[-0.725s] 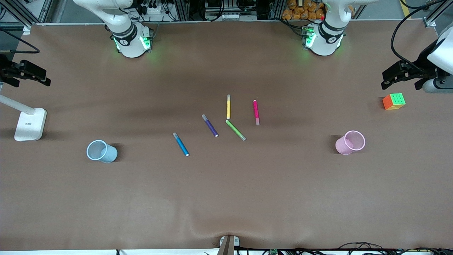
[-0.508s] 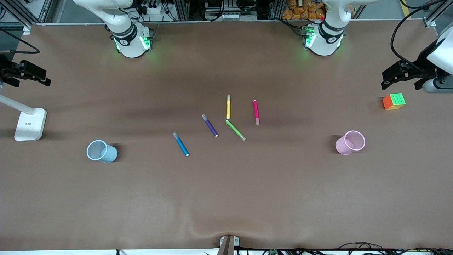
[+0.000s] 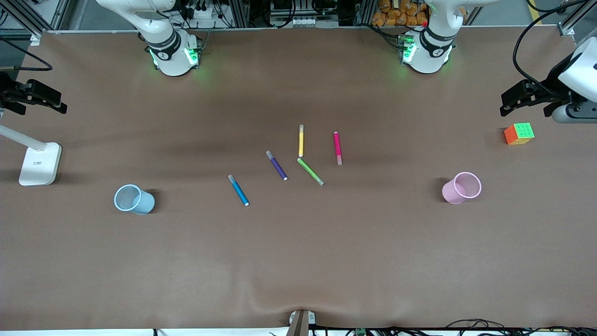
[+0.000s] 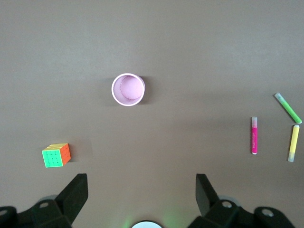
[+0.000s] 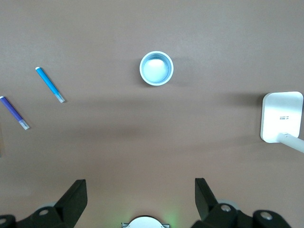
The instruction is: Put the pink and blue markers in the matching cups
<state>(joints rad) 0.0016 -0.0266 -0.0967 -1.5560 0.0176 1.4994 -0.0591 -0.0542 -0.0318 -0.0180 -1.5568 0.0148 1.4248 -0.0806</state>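
Pink marker (image 3: 337, 148) lies flat on the counter (image 3: 298, 261) mid-way along it, long axis running toward and away from the front camera, paler cap at the nearer end; the blue marker (image 3: 238, 190) lies nearer the front camera and toward the right arm's end, slanted. Neither is in a cup yet. The pink cup (image 3: 461, 187) stands upright toward the left arm's end, the blue cup (image 3: 133, 199) upright toward the right arm's end, each well apart from its marker. The left gripper (image 4: 142, 190) hangs high at the left arm's end, above the puzzle cube (image 3: 519, 133), jaws spread wide and empty; the right gripper (image 5: 141, 190) hangs high at the right arm's end, above the white lamp base (image 3: 40, 163), jaws likewise spread and empty. Judgement: left arm is better placed for pink, right arm for blue; each must descend with jaws across the marker's axis. Count: five markers (pink, blue, purple (image 3: 276, 165), green (image 3: 310, 171), yellow (image 3: 301, 140)), two cups, one cube, one lamp base.
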